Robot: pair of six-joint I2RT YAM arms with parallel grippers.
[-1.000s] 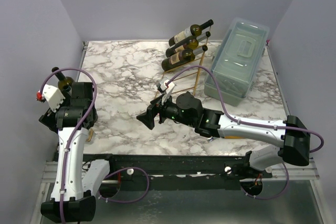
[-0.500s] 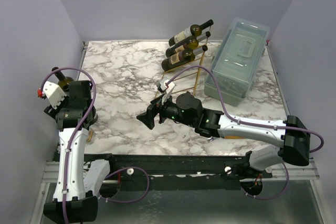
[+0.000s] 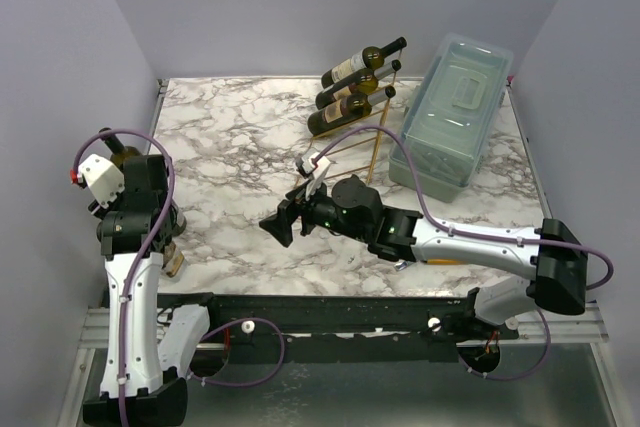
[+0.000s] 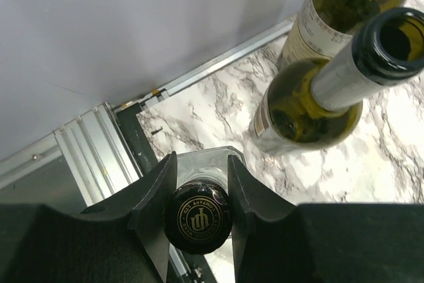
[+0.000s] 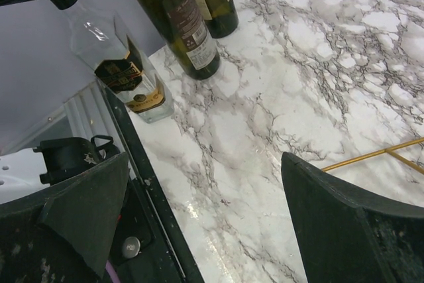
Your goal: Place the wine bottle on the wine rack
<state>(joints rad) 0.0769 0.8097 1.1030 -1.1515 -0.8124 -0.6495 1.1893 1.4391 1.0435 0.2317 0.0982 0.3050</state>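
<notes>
My left gripper (image 4: 200, 167) is shut on the neck of a clear wine bottle (image 5: 122, 64) with a black cap (image 4: 197, 220) and a black-and-gold label. The bottle stands at the table's near left edge, its base (image 3: 172, 262) showing under the left gripper (image 3: 148, 202). The wine rack (image 3: 376, 142), thin gold wire, stands at the back right of centre with three dark bottles (image 3: 350, 69) lying on it. One of its gold rods (image 5: 371, 156) shows in the right wrist view. My right gripper (image 3: 278, 222) hangs open over the table's middle, nothing between its fingers (image 5: 331, 210).
Two dark green bottles (image 4: 311, 97) (image 4: 344, 4) stand upright just beyond the held one, by the left wall. A pale blue-grey plastic box (image 3: 450, 112) sits at the back right beside the rack. The table's black front rail (image 5: 152, 217) lies below the right gripper.
My left gripper has closed on the clear bottle's neck and the left arm has shifted slightly. The right arm has barely moved.
</notes>
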